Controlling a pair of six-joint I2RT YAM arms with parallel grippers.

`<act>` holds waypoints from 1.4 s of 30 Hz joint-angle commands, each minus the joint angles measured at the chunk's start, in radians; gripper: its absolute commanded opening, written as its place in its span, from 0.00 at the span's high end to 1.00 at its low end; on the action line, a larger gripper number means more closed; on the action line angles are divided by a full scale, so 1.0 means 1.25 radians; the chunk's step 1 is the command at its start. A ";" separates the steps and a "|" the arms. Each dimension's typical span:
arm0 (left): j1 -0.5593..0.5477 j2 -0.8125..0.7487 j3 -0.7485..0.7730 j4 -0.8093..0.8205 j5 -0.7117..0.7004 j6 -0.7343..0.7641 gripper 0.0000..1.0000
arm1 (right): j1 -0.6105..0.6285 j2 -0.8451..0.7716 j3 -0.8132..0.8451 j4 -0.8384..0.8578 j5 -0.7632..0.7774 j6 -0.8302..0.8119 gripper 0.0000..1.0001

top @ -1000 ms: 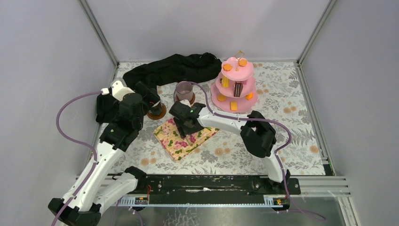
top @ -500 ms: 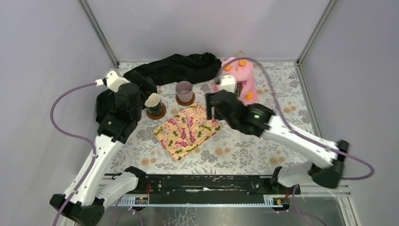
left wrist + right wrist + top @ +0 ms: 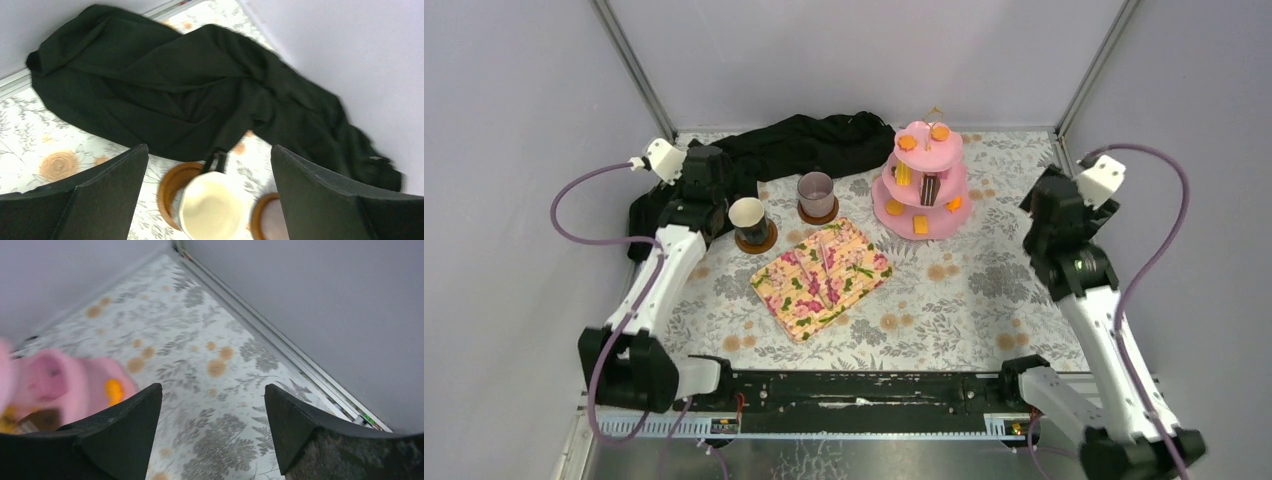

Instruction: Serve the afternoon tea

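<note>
Cream-lined mug just beneath released left pincer, one mauve mug beside it, two coasters, one napkin, right pincer released.

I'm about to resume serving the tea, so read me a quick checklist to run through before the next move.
1. Left claw open and empty: ok.
2. Right claw open and empty: ok.
3. Cream-lined mug standing upright: ok.
4. Mauve-grey mug standing upright: ok.
5. Toy cakes sitting on the pink stand: ok.
6. Anything inside the mauve-grey mug: nothing seen.
</note>
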 commanded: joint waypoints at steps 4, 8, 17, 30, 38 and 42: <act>0.041 0.053 -0.127 0.282 -0.064 0.125 0.00 | -0.371 0.201 -0.018 0.062 -0.372 0.019 0.14; 0.041 0.046 -0.238 0.488 -0.105 0.266 0.01 | -0.407 0.247 -0.004 0.058 -0.418 0.079 0.08; 0.051 0.008 -0.371 0.723 0.054 0.479 0.00 | -0.415 0.205 -0.042 0.093 -0.459 0.147 0.00; 0.056 0.018 -0.417 0.762 0.096 0.479 0.00 | -0.414 0.144 -0.127 0.102 -0.371 0.240 0.00; 0.079 -0.010 -0.454 0.757 0.078 0.463 0.00 | -0.379 0.104 -0.192 0.173 -0.320 0.256 0.01; 0.087 -0.019 -0.461 0.767 0.081 0.466 0.00 | -0.341 0.138 -0.185 0.186 -0.254 0.213 0.01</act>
